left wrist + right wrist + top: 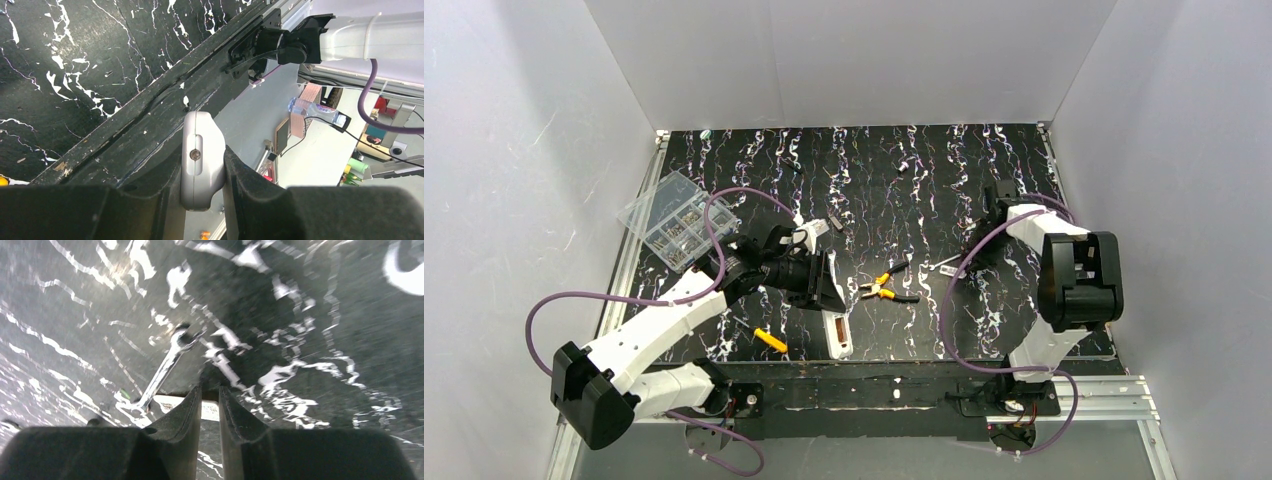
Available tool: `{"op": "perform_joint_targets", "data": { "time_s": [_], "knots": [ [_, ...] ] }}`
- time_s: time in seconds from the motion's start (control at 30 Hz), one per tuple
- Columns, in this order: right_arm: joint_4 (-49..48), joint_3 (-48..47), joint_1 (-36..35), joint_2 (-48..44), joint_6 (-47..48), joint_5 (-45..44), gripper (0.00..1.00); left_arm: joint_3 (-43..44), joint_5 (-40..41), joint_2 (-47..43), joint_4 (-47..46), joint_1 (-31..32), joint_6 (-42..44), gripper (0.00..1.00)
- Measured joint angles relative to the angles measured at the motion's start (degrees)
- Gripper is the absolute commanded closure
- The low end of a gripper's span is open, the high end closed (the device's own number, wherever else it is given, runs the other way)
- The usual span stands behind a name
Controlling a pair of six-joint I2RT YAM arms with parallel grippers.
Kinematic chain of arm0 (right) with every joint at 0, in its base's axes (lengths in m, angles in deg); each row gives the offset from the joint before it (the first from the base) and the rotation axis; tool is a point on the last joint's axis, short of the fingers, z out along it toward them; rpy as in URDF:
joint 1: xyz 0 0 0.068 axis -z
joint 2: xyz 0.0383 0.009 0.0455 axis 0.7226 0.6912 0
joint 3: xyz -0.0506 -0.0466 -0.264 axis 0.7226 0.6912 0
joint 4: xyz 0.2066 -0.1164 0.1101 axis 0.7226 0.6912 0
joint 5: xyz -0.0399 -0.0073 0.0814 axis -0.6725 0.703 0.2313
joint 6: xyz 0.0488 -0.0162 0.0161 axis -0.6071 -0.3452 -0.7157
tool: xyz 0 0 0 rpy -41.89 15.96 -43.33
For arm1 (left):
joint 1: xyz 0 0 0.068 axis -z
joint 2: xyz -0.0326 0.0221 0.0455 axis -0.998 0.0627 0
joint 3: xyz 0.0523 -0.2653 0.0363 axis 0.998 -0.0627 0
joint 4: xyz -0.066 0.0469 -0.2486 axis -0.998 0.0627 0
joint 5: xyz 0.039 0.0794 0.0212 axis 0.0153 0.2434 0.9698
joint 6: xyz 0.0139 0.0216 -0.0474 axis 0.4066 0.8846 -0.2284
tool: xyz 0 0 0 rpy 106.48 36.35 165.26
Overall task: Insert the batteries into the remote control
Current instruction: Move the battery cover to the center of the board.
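Left fingers (250, 185) clamp the white remote control (200, 160) by its long sides, low centre of the wrist view, over the worktop's (75, 75) near edge — light, stiff, slick plastic, best gripped squarely on the flanks. Right fingers (182, 415) nearly together, apparently empty — batteries unseen

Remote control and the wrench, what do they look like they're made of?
The remote control looks like smooth white plastic, slightly glossy: rounded moulded edges, one recessed screw. The wrench looks like bare polished metal: silvery with bright glints, though that view is blurred.
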State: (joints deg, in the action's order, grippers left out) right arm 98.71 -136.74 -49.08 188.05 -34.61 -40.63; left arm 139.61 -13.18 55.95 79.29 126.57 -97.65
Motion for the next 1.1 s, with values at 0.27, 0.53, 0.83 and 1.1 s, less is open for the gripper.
{"op": "perform_joint_targets", "data": {
  "time_s": [0.27,0.53,0.83,1.1],
  "knots": [
    [-0.33,1.2,-7.85,-0.87,-3.34,0.81,0.74,-0.33,0.2,-0.04,-0.35,0.0,-0.37,1.0],
    [-1.51,2.84,-14.36,-1.95,-6.45,1.64,0.74,-0.55,0.35,-0.59,-0.44,0.0,-0.76,1.0],
    [-0.37,4.42,-16.31,-7.65,-6.12,-2.29,0.54,-0.55,0.74,-0.59,-0.42,0.0,-0.81,1.0],
    [-1.73,-0.74,-16.28,-16.2,2.19,-5.68,0.45,-0.52,2.21,-1.01,0.9,-0.83,-0.37,1.0]
  ]
}}
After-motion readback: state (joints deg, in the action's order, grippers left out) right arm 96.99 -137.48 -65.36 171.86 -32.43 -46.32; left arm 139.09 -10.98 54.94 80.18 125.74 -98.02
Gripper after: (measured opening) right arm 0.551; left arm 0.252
